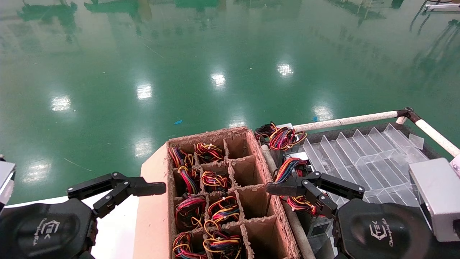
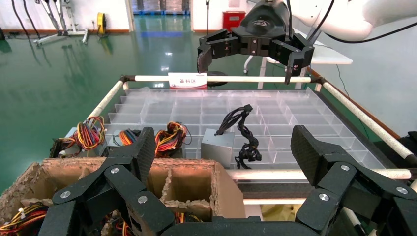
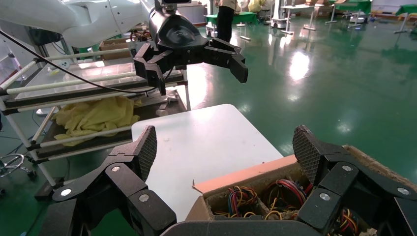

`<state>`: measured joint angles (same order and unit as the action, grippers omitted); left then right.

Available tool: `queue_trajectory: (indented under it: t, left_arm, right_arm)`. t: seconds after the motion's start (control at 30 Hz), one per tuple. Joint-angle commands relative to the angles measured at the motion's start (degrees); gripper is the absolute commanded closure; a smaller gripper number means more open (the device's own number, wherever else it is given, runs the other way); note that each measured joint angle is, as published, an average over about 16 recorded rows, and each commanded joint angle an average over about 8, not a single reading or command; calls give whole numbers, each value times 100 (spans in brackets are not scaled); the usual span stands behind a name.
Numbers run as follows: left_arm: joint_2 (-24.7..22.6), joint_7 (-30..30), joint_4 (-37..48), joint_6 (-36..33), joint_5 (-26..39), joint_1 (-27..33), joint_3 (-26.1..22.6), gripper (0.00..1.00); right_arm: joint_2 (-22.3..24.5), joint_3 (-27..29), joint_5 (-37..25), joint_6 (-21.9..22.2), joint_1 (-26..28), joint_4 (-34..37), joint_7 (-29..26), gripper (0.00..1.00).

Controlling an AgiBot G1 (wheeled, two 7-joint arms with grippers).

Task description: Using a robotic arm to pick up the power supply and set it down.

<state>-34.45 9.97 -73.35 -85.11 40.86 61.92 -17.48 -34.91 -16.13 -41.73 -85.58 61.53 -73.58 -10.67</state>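
Several power supplies, each topped with a loop of red, yellow and black wires [image 1: 189, 210], stand in the cells of a cardboard box [image 1: 257, 151]. More of them [image 1: 284, 138] sit along the near edge of a clear tray [image 1: 373, 158]. One silver power supply [image 2: 218, 145] with black cables also rests on the tray. My left gripper [image 1: 118, 189] hovers open beside the box's left side, over the white table. My right gripper [image 1: 316, 190] hovers open above the box's right wall. Neither holds anything.
The box's right column of cells [image 1: 251, 203] has no wires showing. A white table [image 3: 206, 142] lies left of the box. White rails [image 1: 345, 120] frame the tray. A shelf rack with yellow cloth [image 3: 96, 115] stands beyond the table. Green floor [image 1: 215, 54] lies ahead.
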Motion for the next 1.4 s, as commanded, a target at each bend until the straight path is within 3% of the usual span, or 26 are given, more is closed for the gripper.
queue_trajectory:
  t: [0.03,1.4]
  left_arm:
    - [0,0,0,0,0,0,0,0]
    - [0,0,0,0,0,0,0,0]
  right_arm:
    - [0,0,0,0,0,0,0,0]
    - [0,0,0,0,0,0,0,0]
